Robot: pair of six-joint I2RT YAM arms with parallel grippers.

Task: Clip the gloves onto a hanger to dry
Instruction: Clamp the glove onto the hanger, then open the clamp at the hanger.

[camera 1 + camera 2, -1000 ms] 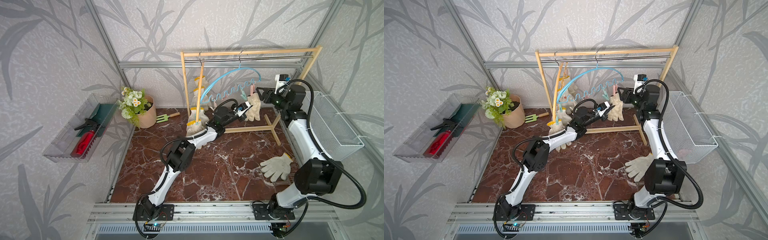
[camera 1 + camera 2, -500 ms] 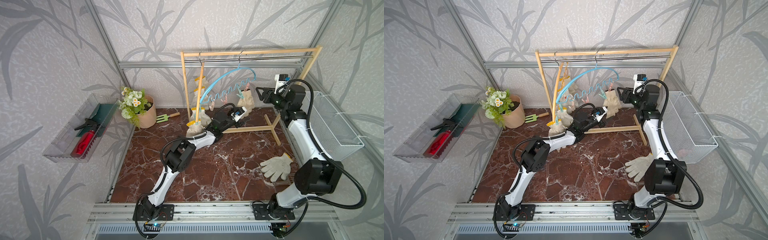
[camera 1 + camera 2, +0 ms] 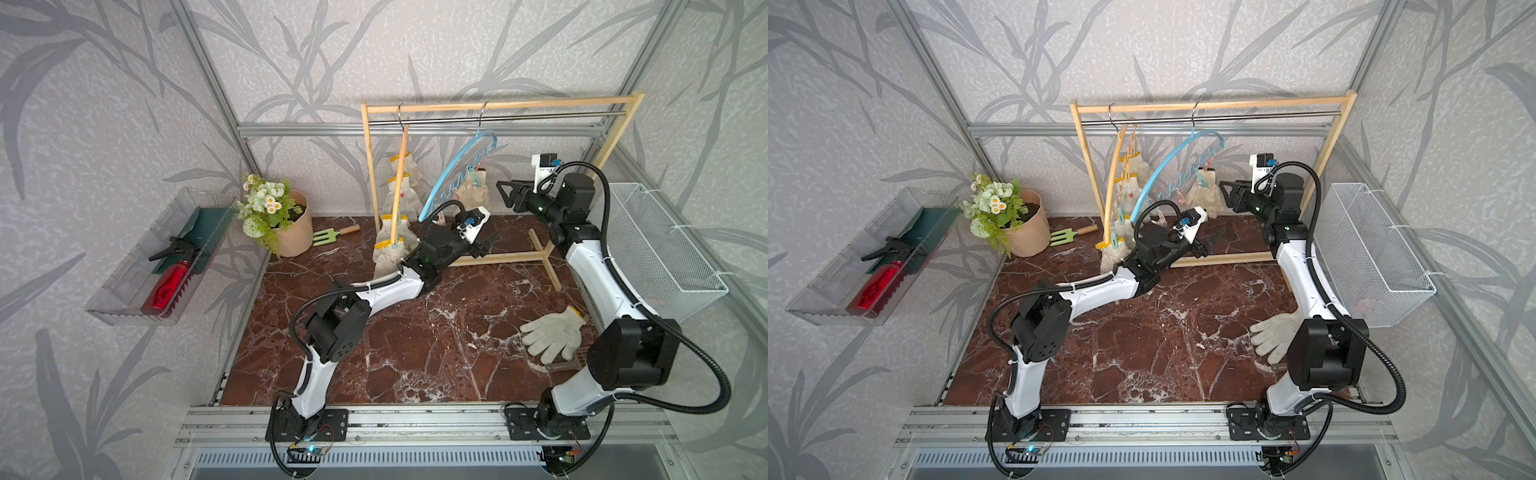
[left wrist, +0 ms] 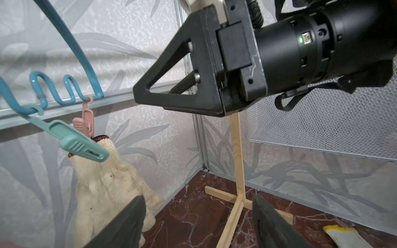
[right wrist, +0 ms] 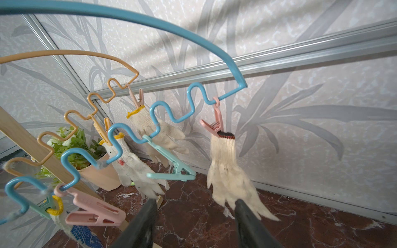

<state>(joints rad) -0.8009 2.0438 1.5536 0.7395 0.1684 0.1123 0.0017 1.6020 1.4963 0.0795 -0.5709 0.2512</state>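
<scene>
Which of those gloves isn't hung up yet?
The glove lying flat on the marble floor; the others all dangle from clips on the blue hanger and the orange hanger.

Half hidden behind right arm (image 3: 1325,357) in a top view: floor glove (image 3: 1273,334). Tucked under that glove and the arm: tool (image 3: 559,366), kind impossible to tell. Cut off by the left wrist view's edge: yellow-trimmed cuff (image 4: 341,235), fingers of left gripper (image 4: 197,197). Cut off likewise in the right wrist view: dotted glove (image 5: 82,235), fingers of right gripper (image 5: 194,201). Seen through basket (image 3: 1370,232) mesh: pinkish patch (image 3: 1363,306), too vague to name.
</scene>
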